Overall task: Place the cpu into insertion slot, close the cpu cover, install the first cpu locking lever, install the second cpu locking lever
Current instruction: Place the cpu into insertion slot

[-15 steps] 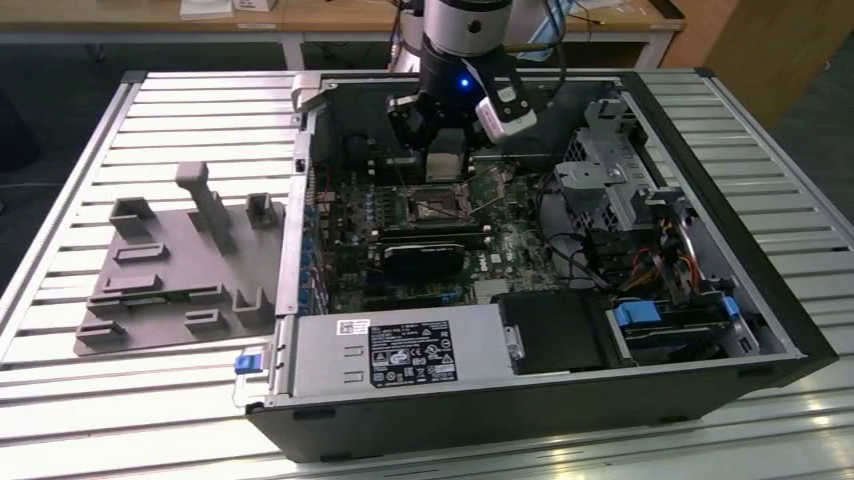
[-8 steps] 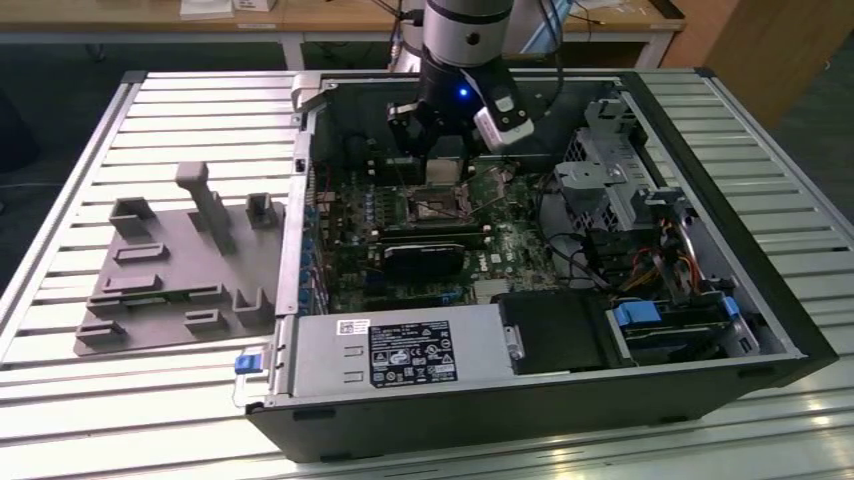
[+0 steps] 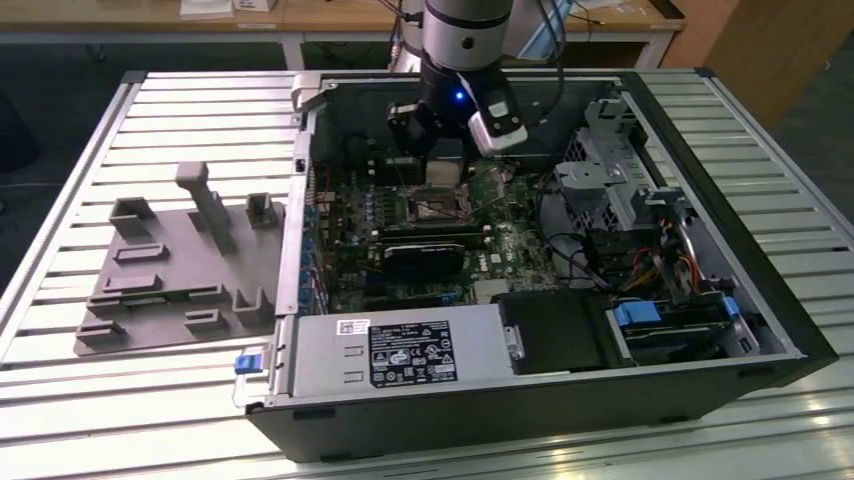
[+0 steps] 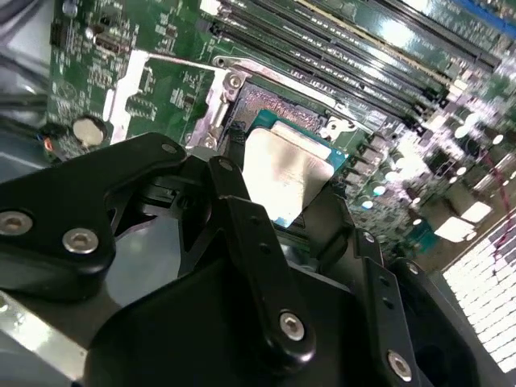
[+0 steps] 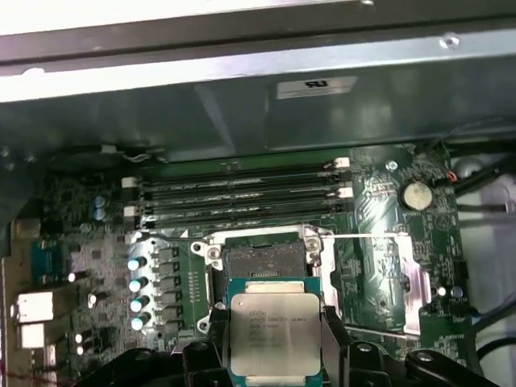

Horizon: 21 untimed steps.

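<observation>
My gripper (image 5: 274, 339) is shut on the cpu (image 5: 272, 326), a flat square chip with a silvery top, one black finger on each side. In the second wrist view the cpu (image 4: 286, 169) hangs tilted just short of the open insertion slot (image 4: 270, 109). The slot (image 5: 264, 262) shows dark and uncovered inside its silvery metal frame. A thin lever rod (image 5: 363, 235) runs out sideways from the frame. I cannot tell the cpu cover apart from that frame. In the exterior view my gripper (image 3: 447, 160) hovers inside the open computer case, just behind the slot (image 3: 434, 208).
Memory slots (image 5: 242, 197) lie beyond the socket and a row of capacitors (image 5: 137, 290) beside it. A black-finned card (image 3: 424, 258), a power supply box (image 3: 400, 358) and drive cages (image 3: 627, 190) crowd the case. A grey fixture plate (image 3: 174, 270) sits at the exterior view's left.
</observation>
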Each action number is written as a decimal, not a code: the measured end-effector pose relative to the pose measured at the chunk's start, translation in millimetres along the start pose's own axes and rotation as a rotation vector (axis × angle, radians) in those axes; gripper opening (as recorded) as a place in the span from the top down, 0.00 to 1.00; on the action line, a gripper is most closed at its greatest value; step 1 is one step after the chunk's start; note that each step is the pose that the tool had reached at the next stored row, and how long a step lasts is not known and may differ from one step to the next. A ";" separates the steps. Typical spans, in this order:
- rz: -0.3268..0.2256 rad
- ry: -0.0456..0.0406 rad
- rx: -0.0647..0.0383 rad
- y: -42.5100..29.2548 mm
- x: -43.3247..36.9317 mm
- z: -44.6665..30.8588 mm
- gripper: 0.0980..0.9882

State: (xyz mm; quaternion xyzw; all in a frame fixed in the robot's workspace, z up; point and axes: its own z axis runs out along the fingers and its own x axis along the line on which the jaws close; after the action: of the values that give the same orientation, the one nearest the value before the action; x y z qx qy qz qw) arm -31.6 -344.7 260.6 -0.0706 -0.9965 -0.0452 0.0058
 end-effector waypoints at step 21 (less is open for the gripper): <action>0.380 -0.0341 -0.007 -0.5 -0.1 5.4 0.51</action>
State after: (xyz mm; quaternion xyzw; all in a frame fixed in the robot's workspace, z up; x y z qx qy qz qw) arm -31.6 -344.7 255.2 -0.2585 -0.9649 -0.0455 -0.0028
